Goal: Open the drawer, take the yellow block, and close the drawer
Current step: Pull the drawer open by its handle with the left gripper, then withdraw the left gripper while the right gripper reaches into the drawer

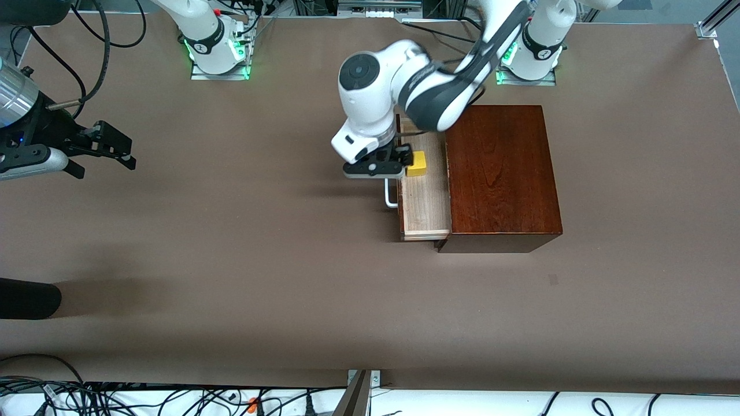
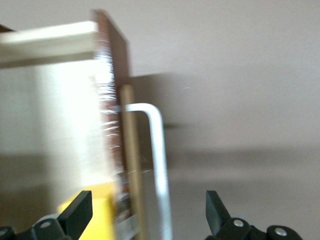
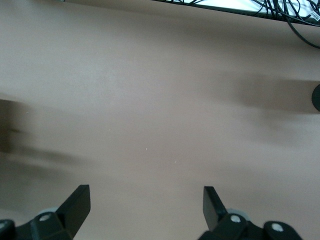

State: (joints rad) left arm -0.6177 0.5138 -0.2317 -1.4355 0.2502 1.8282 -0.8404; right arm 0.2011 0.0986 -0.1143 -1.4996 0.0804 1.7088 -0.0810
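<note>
The drawer (image 1: 426,202) of the dark reddish-brown wooden box (image 1: 500,173) stands pulled out toward the right arm's end of the table, showing its pale inside. The yellow block (image 1: 417,164) lies in it just inside the drawer front. The white bar handle (image 1: 391,196) sticks out from the front. My left gripper (image 1: 394,164) is open and low over the drawer front. In the left wrist view (image 2: 147,212) one finger (image 2: 80,212) is beside the yellow block (image 2: 95,215) and the other is past the handle (image 2: 157,150). My right gripper (image 1: 115,151) waits open and empty above bare table (image 3: 145,202).
A black rounded object (image 1: 29,298) lies at the table's edge at the right arm's end, nearer the front camera. Cables (image 1: 173,398) run along the table's front edge. The brown table (image 1: 260,260) spreads wide around the box.
</note>
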